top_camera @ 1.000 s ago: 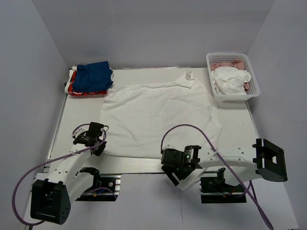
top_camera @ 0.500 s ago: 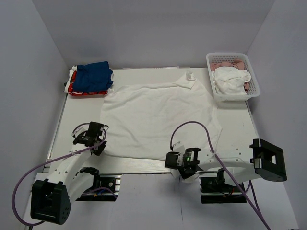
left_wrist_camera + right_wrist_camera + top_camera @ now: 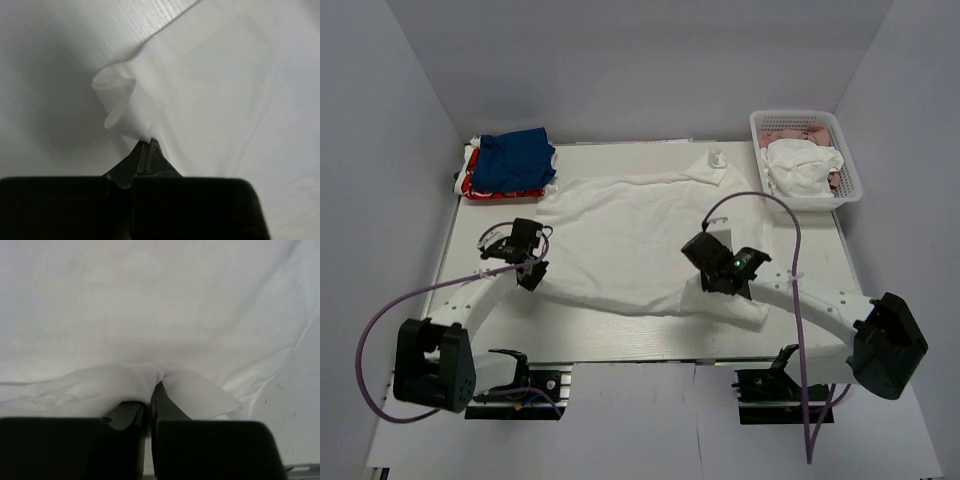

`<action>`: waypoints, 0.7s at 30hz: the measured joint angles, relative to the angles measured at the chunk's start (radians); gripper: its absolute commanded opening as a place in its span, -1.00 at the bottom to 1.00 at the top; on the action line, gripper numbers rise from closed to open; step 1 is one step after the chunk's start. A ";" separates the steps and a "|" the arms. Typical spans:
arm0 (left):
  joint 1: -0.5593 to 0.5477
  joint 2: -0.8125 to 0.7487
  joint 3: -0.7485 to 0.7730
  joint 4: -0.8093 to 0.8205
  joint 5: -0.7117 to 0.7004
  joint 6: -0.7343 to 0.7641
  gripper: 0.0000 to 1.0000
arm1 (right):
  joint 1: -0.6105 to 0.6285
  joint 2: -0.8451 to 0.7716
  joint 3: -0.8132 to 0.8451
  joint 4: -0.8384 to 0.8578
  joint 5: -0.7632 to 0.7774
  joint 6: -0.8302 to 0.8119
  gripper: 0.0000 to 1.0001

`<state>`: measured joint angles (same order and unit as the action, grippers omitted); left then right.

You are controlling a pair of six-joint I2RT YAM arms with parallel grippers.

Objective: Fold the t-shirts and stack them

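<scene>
Jaws of the left gripper (image 3: 147,142) clamp the white t-shirt (image 3: 620,225) near left. Jaws of the right gripper (image 3: 152,388) clamp it near right.

You get a bright, evenly lit overhead view with soft diffuse light and only faint shadows under the arms, though the white t-shirt (image 3: 620,240) barely separates from the pale table (image 3: 470,225). In your left wrist view a broad soft shadow greys the upper left of the frame, and the left gripper (image 3: 148,146) is a black, underexposed mass along the bottom edge. Your right wrist view is bright but soft, with the cloth bunched at the right gripper (image 3: 151,390) slightly out of focus.
</scene>
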<state>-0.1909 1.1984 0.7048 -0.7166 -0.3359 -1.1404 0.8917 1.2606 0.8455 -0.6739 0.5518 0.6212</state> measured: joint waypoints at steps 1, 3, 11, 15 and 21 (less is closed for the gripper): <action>0.000 0.027 0.020 0.003 -0.001 0.002 -1.00 | -0.035 0.022 0.024 0.024 0.003 -0.029 -1.00; 0.000 0.081 0.069 0.003 -0.012 0.005 -1.00 | -0.102 0.060 0.071 0.074 0.003 -0.089 -1.00; 0.005 0.240 0.246 0.019 -0.080 0.010 -1.00 | -0.269 0.201 0.199 0.277 -0.048 -0.276 -1.00; 0.024 0.351 0.324 0.028 -0.101 0.004 -1.00 | -0.330 0.319 0.251 0.322 -0.091 -0.336 -1.00; 0.066 0.550 0.470 0.018 -0.108 -0.008 0.74 | -0.410 0.536 0.439 0.333 -0.135 -0.370 0.81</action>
<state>-0.1249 1.7485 1.1751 -0.6991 -0.4435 -1.1484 0.4816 1.7962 1.2842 -0.3412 0.4171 0.2516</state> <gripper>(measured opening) 0.650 0.659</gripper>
